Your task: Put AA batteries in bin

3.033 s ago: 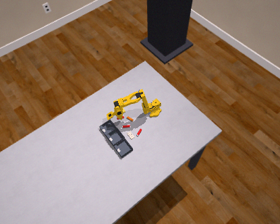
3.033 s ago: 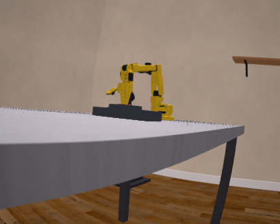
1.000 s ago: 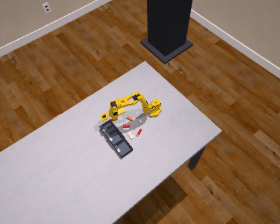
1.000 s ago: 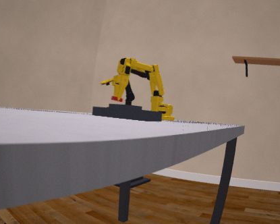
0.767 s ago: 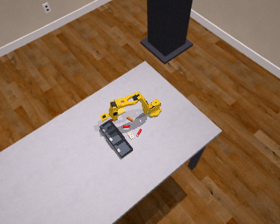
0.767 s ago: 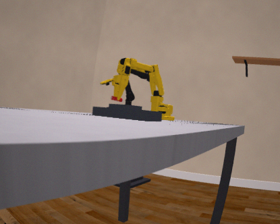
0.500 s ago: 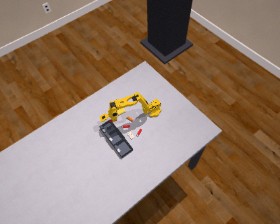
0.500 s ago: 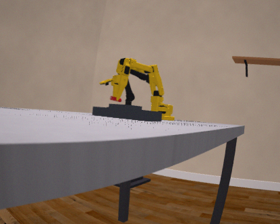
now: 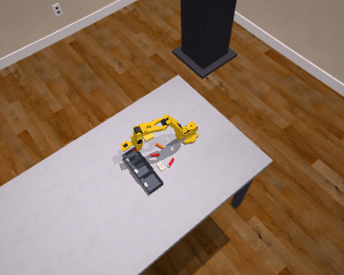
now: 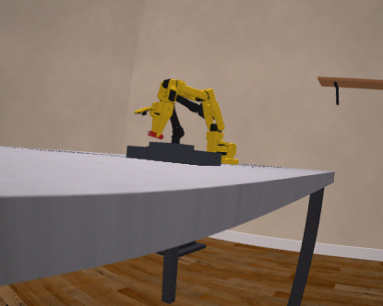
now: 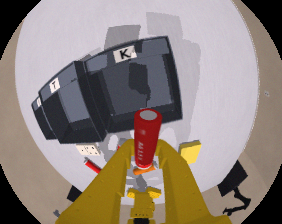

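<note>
Gripper [image 11: 146, 163] — clamped on one red battery [image 11: 146, 137], above bin K [image 11: 140, 86]; bin seemingly empty — both drops pending.

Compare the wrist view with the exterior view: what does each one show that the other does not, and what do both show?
Only the wrist view shows the K label on the nearest bin compartment, the compartment's dark inside, and a small yellow thing lying on the table.

Only the exterior view shows the whole arm, the table leg, the wood floor and a wall shelf.

Both show the gripper shut on a red battery, held above the dark bin row standing on the grey table.
</note>
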Motion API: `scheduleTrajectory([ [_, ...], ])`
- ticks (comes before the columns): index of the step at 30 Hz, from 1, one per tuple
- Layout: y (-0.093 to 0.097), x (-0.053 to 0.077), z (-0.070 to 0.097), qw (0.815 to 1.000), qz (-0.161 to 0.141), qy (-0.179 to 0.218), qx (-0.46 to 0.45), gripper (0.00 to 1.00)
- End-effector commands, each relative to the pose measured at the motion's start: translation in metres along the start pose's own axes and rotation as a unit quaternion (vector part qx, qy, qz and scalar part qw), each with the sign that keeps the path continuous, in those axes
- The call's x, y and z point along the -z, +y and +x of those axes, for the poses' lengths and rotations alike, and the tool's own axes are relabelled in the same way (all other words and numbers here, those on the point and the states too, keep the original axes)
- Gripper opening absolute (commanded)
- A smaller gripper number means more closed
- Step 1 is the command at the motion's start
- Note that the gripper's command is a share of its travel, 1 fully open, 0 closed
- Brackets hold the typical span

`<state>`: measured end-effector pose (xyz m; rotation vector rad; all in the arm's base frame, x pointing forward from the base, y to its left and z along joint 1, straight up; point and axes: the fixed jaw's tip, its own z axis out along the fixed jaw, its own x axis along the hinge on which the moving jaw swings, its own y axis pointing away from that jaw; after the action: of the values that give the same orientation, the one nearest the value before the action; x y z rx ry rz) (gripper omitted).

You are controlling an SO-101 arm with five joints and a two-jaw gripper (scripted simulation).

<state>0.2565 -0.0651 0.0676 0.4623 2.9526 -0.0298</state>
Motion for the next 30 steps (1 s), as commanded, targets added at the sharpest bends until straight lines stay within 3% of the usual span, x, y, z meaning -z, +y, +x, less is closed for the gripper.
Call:
scheduleTrajectory([
  [1, 0.002, 0.009, -0.008, 1.000, -0.002, -0.029, 0.009, 0.00],
  [30, 0.008, 0.006, -0.028, 0.998, -0.004, -0.060, 0.034, 0.00],
])
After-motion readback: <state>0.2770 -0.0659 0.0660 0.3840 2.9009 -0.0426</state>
